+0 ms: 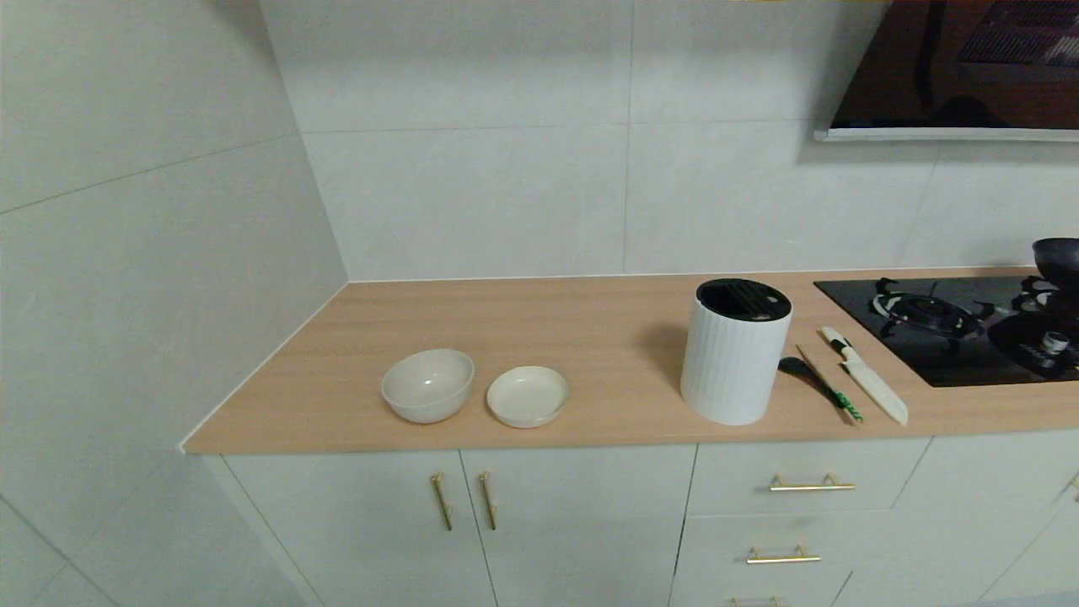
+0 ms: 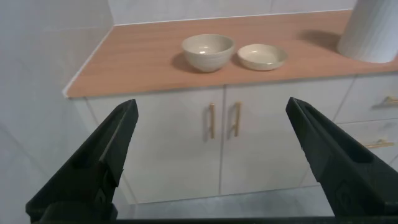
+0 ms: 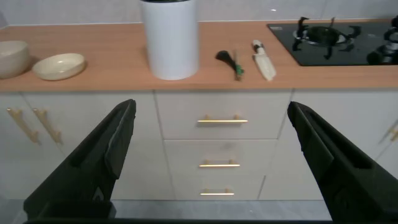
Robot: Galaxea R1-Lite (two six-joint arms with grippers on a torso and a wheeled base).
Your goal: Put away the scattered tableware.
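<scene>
On the wooden countertop (image 1: 539, 329) a cream bowl (image 1: 427, 385) stands beside a shallow cream plate (image 1: 528, 395). Right of them is a white ribbed utensil holder (image 1: 735, 352) with a black slotted top. A black spoon (image 1: 805, 372), a chopstick with a green end (image 1: 830, 386) and a white knife (image 1: 864, 374) lie to its right. My left gripper (image 2: 211, 118) is open, held low in front of the cabinet doors, facing the bowl (image 2: 208, 51) and plate (image 2: 262, 56). My right gripper (image 3: 211, 118) is open too, before the drawers, facing the holder (image 3: 170, 37), spoon (image 3: 226, 58) and knife (image 3: 263, 59).
A black gas hob (image 1: 957, 324) with a dark pot (image 1: 1057, 258) fills the counter's right end, under a range hood (image 1: 952, 72). Tiled walls close the back and left. Below are white cabinet doors (image 1: 464, 523) and drawers (image 1: 809, 482) with gold handles.
</scene>
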